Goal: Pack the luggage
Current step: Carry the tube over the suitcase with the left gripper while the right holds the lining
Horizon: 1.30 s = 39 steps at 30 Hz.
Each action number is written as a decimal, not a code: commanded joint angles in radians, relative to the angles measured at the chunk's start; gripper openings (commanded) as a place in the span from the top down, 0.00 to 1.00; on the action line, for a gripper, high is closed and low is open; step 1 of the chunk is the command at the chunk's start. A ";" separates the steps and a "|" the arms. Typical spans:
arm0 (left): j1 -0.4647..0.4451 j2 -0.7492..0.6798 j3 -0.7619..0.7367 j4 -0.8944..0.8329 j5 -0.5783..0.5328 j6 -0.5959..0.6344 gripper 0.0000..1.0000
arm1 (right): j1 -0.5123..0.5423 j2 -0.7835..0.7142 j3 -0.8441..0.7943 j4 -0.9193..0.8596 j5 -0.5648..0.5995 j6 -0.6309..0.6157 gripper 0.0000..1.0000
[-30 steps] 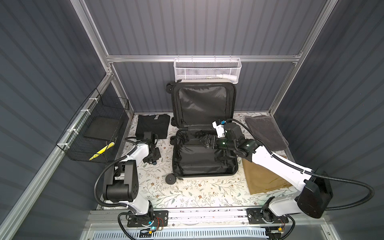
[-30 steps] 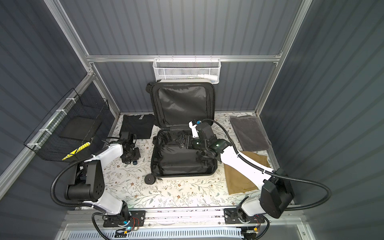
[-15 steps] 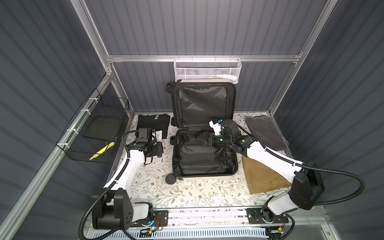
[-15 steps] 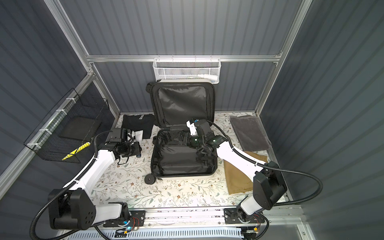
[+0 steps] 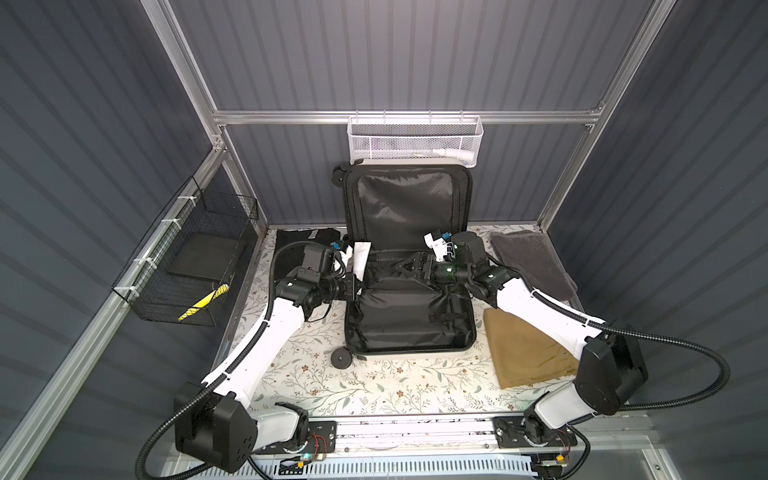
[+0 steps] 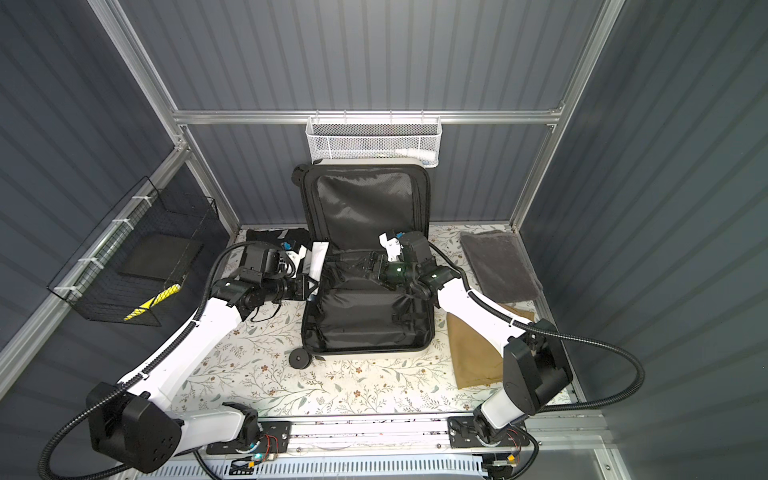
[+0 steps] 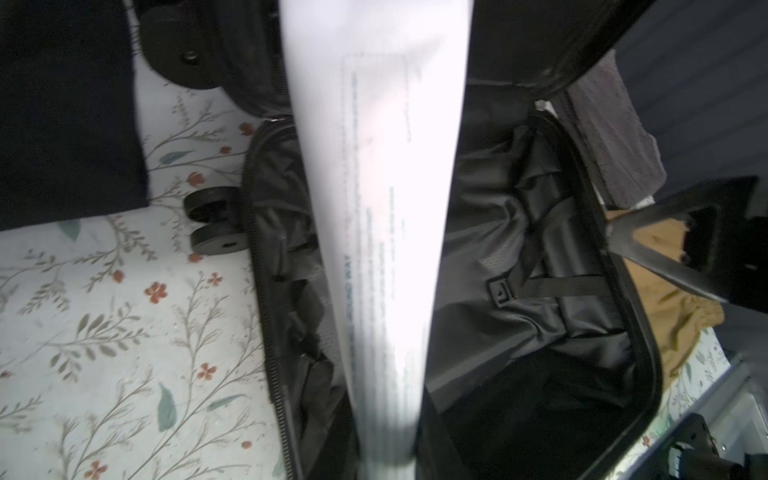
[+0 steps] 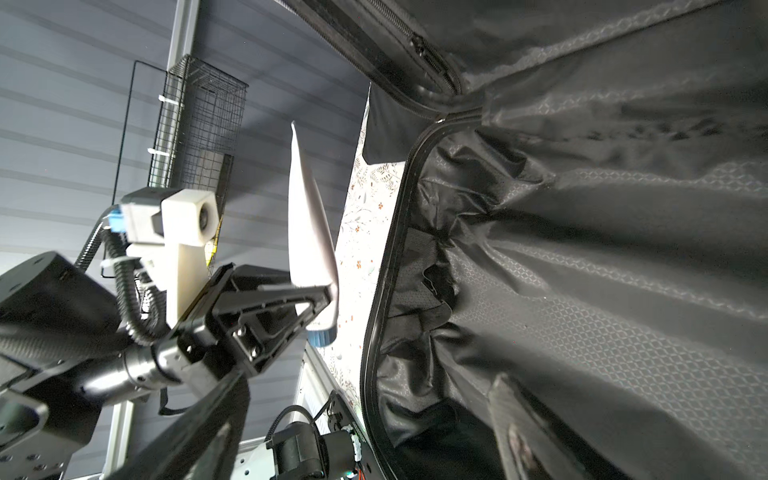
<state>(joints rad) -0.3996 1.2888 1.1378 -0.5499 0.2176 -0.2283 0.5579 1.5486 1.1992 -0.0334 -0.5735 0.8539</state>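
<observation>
The left arm has swung in from the counter's left side, and the left hand (image 5: 354, 286) now sits at the left edge of the luggage (image 5: 407, 203), clamped tight on a white tube (image 5: 360, 257) that stands up out of its grip, as the right wrist view shows. The right hand (image 5: 405, 266) has stayed raised above the case, its fingers spread wide with nothing between them.

The luggage is in the middle of the floral counter (image 5: 374, 386), toward the back. Its base lies flat and its lid stands upright against the rear wall. Both halves show black lining, and the base holds crumpled black fabric and buckled straps.

There are three containers in all. The second is the white mesh basket (image 5: 415, 143) on the rear rail above the lid, with something pale inside that I can't make out. The third is the black wire basket (image 5: 224, 208) on the left wall, holding two things: a dark flat slab (image 5: 203, 259) and a yellow-and-black striped item (image 5: 203, 301).

Three folded cloths lie loose on the counter. A black one (image 5: 297, 241) is back left, a grey one (image 5: 528, 262) back right, and a tan one (image 5: 523, 353) front right, partly under the right arm.
</observation>
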 commanded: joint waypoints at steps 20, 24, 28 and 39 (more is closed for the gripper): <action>-0.312 0.187 0.181 0.009 -0.075 0.076 0.81 | -0.137 -0.016 -0.070 0.117 -0.068 0.089 0.32; -0.316 0.202 0.171 0.022 -0.053 0.082 0.81 | -0.156 -0.015 -0.101 0.136 -0.079 0.100 0.56; -0.317 0.220 0.169 0.028 -0.039 0.095 0.81 | -0.163 -0.016 -0.134 0.151 -0.080 0.103 0.81; -0.316 0.317 0.162 0.019 -0.091 0.188 0.82 | -0.165 -0.032 -0.304 0.243 -0.010 0.167 1.00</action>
<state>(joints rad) -0.7177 1.5841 1.2800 -0.5484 0.1764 -0.1047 0.3904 1.5391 0.9520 0.1997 -0.6083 0.9821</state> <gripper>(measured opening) 0.184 0.049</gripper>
